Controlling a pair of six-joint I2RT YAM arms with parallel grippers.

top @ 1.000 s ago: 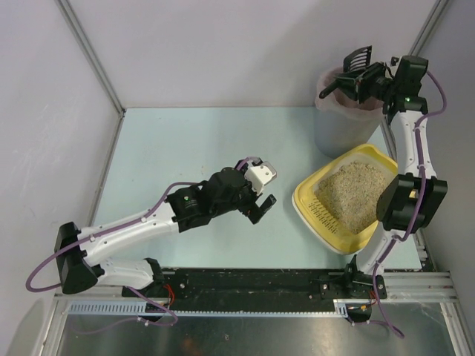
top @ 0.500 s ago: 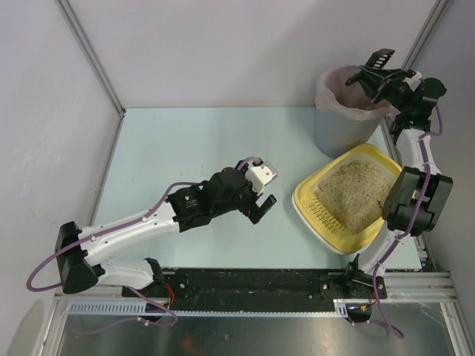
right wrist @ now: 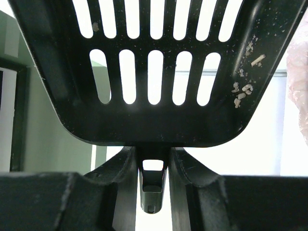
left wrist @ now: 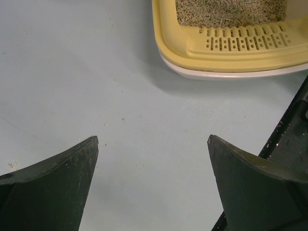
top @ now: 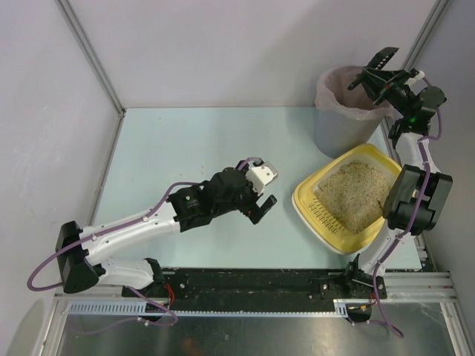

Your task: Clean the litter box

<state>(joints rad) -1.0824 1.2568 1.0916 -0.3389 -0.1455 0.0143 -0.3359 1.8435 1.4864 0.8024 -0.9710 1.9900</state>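
The yellow litter box (top: 307, 202) sits at the right of the table, beige litter heaped inside; its near rim shows in the left wrist view (left wrist: 231, 50). My right gripper (top: 392, 83) is shut on the handle of a black slotted scoop (top: 378, 63), held tilted up over the grey bin (top: 338, 122) with the pink liner. In the right wrist view the scoop (right wrist: 154, 72) fills the frame, a few litter grains stuck on it. My left gripper (top: 266, 189) hovers open and empty over the table, left of the litter box; its fingertips (left wrist: 84, 159) are wide apart.
White walls close the cell at the back and both sides. A black rail (top: 260, 282) runs along the near table edge. Bare pale-green table (top: 185, 148) lies left of the litter box, with a few stray grains.
My right gripper has swung the scoop to the right and tilted it up over the bin's right rim. The left arm has not moved.
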